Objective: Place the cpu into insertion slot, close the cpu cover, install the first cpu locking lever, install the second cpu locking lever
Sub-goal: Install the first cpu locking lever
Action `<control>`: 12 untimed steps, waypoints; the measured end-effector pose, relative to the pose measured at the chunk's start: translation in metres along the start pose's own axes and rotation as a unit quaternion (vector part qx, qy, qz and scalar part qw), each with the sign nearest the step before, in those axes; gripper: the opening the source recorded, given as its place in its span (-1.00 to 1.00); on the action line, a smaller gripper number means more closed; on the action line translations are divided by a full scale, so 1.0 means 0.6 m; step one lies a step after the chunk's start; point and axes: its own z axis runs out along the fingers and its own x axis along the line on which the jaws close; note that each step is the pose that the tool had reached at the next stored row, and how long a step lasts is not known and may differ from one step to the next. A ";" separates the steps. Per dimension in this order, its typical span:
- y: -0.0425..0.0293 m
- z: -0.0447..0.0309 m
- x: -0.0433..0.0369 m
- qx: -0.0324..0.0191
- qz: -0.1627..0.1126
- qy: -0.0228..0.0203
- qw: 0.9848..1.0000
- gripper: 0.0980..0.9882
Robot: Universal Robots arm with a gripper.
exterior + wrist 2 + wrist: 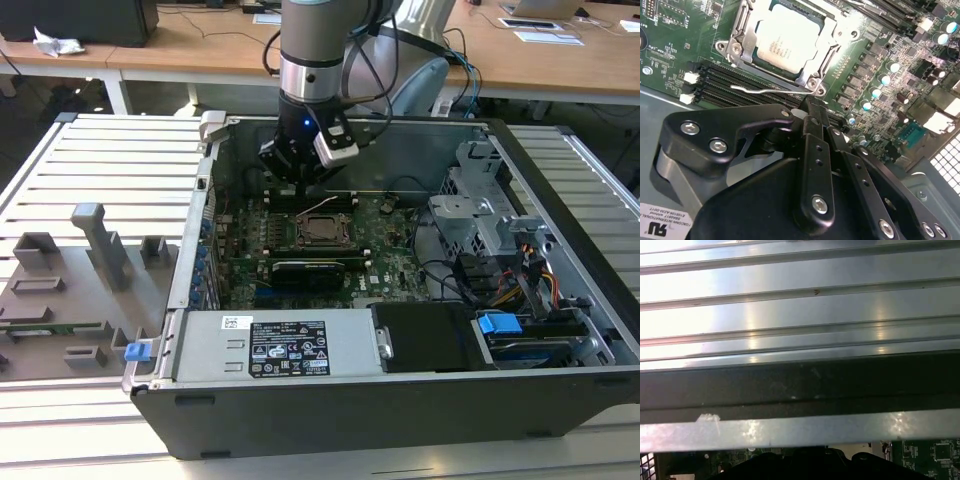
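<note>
The cpu (785, 42) lies flat in its socket on the green motherboard (680, 35), silver top up. The cpu cover (836, 35) is down around it as a silvery frame. A thin wire locking lever (765, 91) runs along the socket's edge nearest my gripper and stands loose, its hooked end free. In the exterior view this lever (322, 205) arcs up above the socket (318, 230). My gripper (810, 104) hangs just beside that lever, fingers together and holding nothing. The exterior view has the gripper (300, 180) at the socket's far edge.
The open computer case (400, 400) surrounds the board, with its power supply (280, 345) in front and a drive cage (480, 220) with cables at the exterior view's right. Black memory slots (715, 80) lie under my fingers. A grey fixture tray (70, 290) sits outside the case.
</note>
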 end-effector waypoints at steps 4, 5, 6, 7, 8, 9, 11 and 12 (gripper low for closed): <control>0.001 0.003 0.000 0.001 -0.046 -0.001 0.999 -0.98; 0.001 0.004 -0.001 0.001 -0.051 -0.001 0.999 -0.98; 0.002 0.004 -0.001 0.001 -0.054 -0.001 0.999 -0.98; 0.003 0.004 -0.002 0.001 -0.054 -0.001 0.999 -0.98; 0.004 0.004 -0.002 0.001 -0.054 -0.001 0.999 -0.98; 0.006 0.005 -0.003 0.001 -0.054 -0.001 0.999 -0.98; 0.007 0.006 -0.003 0.000 -0.054 -0.001 0.999 -0.98; 0.007 0.007 -0.004 0.000 -0.055 -0.001 0.999 -0.98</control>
